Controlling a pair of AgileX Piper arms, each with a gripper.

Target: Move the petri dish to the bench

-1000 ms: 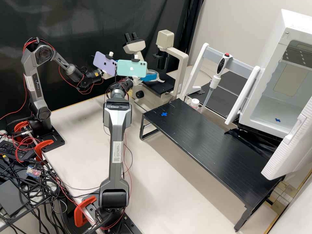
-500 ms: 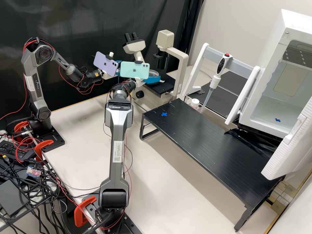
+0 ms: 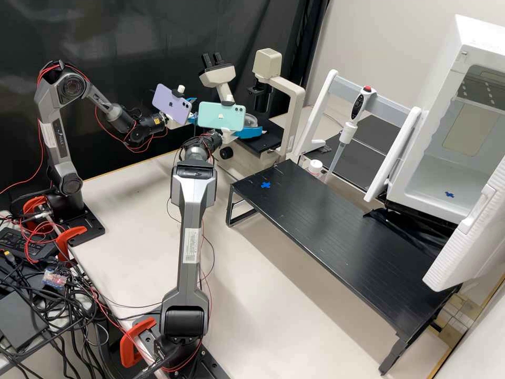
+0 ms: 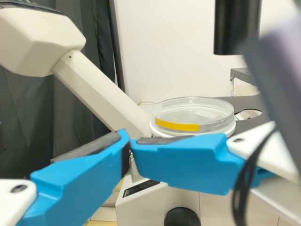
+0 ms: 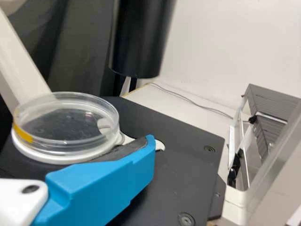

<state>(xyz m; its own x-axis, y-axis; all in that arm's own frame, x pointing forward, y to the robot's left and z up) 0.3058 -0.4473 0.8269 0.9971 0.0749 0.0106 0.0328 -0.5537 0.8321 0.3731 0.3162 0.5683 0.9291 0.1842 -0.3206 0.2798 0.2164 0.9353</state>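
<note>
The clear petri dish point(image 3: 246, 121) is on the black stage of the microscope. Its yellow strip shows on the dish point(image 4: 193, 114) in the left wrist view; the same dish point(image 5: 66, 123) sits on a white ring in the right wrist view. My right gripper point(image 3: 249, 131) is beside it, open; one blue finger of this gripper point(image 5: 152, 153) lies along the dish's near side, contact unclear. My left gripper point(image 3: 192, 120) is partly behind the teal phone, left of the stage. Its tips meet with nothing between them at the left gripper point(image 4: 128, 155). The black bench point(image 3: 326, 237) is at the right.
The microscope head point(image 3: 217, 75) and lamp housing point(image 3: 267, 63) rise around the stage, with a black cylinder point(image 5: 141, 37) above it. A pipette point(image 3: 350, 123) on a stand, a white-capped bottle point(image 3: 315, 167) and an open white cabinet point(image 3: 447, 173) are farther right.
In the high view, the right gripper with its teal phone has shifted a little right and down beside the dish. The left gripper has shifted slightly right.
</note>
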